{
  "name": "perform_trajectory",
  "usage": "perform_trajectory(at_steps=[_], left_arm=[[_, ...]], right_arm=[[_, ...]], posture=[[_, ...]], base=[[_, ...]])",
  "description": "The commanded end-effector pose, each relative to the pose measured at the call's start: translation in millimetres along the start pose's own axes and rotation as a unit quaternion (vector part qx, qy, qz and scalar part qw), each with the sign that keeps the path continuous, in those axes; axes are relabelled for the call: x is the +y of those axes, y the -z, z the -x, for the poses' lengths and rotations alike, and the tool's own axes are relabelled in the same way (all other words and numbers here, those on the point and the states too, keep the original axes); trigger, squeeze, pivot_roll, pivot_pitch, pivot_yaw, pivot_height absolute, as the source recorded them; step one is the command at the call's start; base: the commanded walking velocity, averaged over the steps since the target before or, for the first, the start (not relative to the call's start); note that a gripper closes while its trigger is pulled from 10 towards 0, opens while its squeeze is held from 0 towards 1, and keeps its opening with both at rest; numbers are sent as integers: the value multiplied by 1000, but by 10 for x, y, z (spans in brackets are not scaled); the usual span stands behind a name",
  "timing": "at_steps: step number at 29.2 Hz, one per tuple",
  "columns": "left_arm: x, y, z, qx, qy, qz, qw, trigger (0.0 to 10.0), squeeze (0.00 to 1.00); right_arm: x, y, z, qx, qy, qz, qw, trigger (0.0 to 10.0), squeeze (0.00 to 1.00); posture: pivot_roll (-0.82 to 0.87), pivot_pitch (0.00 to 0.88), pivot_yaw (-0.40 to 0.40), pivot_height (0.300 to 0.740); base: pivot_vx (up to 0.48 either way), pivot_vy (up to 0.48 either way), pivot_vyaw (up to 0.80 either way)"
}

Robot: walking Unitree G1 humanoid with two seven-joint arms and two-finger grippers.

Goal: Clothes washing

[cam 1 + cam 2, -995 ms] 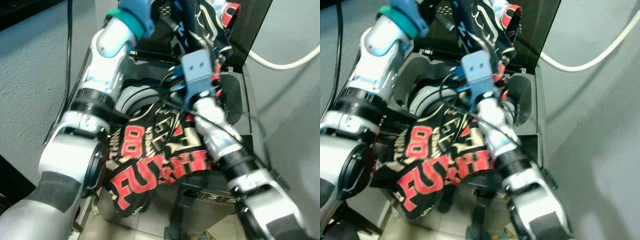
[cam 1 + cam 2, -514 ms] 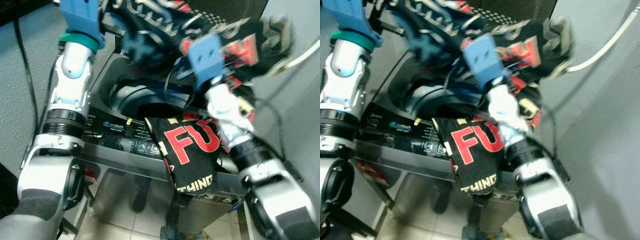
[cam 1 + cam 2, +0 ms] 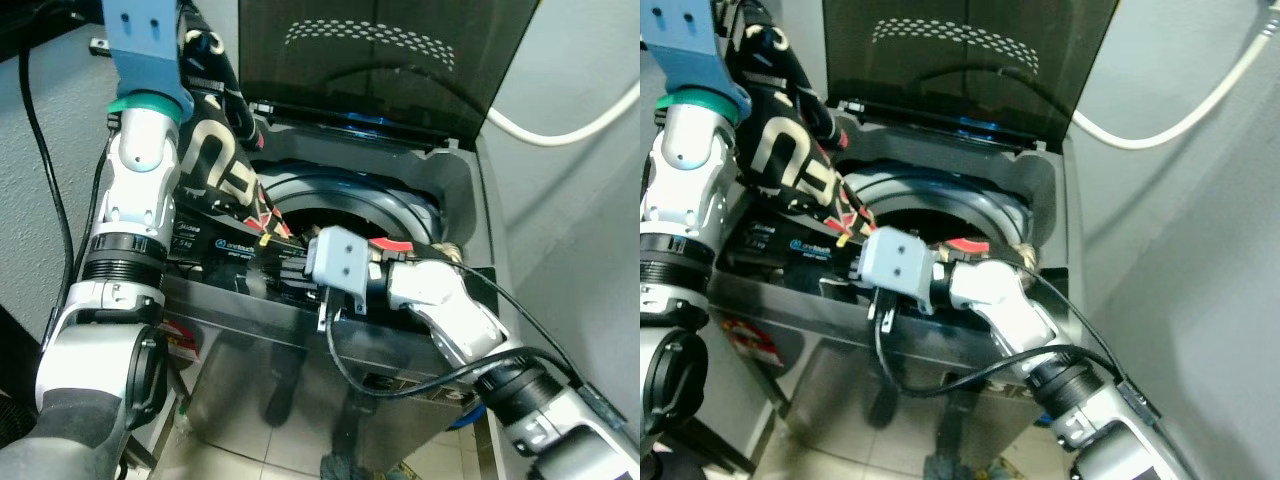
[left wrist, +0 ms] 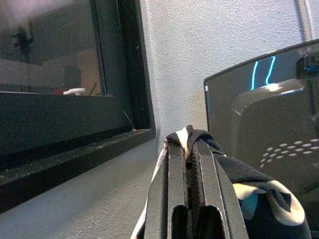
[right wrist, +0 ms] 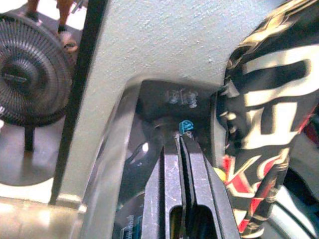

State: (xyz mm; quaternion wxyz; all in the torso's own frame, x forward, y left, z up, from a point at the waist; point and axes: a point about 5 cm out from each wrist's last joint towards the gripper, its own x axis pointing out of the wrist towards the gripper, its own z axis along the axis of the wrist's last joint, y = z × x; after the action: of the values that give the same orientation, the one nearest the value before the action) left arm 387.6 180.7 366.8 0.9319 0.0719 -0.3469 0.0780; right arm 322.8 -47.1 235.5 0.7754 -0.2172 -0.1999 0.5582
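A black garment (image 3: 213,150) with cream and red lettering hangs from my raised left gripper (image 4: 191,145), which is shut on a fold of it. The cloth drapes over the left rim of the top-loading washing machine (image 3: 455,190), whose dark lid (image 3: 380,70) stands open. A scrap of red cloth (image 3: 392,243) shows inside the drum. My right arm reaches leftward across the front of the opening. Its gripper (image 5: 181,137) is shut with no cloth between the fingers, just beside the hanging garment (image 5: 264,99) near the washer's control panel (image 3: 225,245).
A white hose (image 3: 560,130) runs along the grey wall on the right, and a black cable (image 3: 45,170) hangs on the left. A standing fan (image 5: 30,84) shows in the right wrist view. Tiled floor (image 3: 230,455) lies in front of the machine.
The right gripper has let go of the garment and dropped from above the drum to the washer's front left rim. The garment now hangs from the left gripper alone.
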Motion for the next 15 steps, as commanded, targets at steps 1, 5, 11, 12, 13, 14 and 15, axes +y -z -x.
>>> perform_trajectory(at_steps=[1, 5, 11, 12, 13, 14, 15], left_arm=[[23, 27, 11, 8, -5, 6, 1000, 10000, 0], [-59, 177, 67, 70, 35, 19, 997, 10000, 0], [-163, 358, 172, 146, 70, 59, 985, 10000, 0], [-167, 374, 181, 154, 69, 71, 983, 10000, 0], [-167, 374, 181, 154, 69, 71, 983, 10000, 0], [-167, 374, 181, 154, 69, 71, 983, 10000, 0], [-166, 392, 188, 165, 70, 79, 981, 10000, 0]], right_arm=[[-76, -27, 38, -12, 23, -13, 1000, 10000, 0], [-543, -125, 192, -85, 267, -111, 953, 10000, 0], [-710, -77, 447, -124, 438, -188, 870, 10000, 0], [-715, -65, 479, -126, 454, -193, 861, 10000, 0], [-715, -65, 479, -126, 454, -193, 861, 10000, 0], [-715, -65, 479, -126, 454, -193, 861, 10000, 0], [-718, -53, 501, -127, 465, -201, 853, 10000, 0]], posture=[[106, 34, -18, 740], [105, 43, -21, 740], [102, 47, -20, 740], [103, 48, -19, 740], [103, 48, -19, 740], [103, 48, -19, 740], [103, 48, -19, 740]], base=[[0, 0, 0], [0, 0, 0], [0, 0, 0], [0, 0, 0], [0, 0, 0], [0, 0, 0], [0, 0, 0]])
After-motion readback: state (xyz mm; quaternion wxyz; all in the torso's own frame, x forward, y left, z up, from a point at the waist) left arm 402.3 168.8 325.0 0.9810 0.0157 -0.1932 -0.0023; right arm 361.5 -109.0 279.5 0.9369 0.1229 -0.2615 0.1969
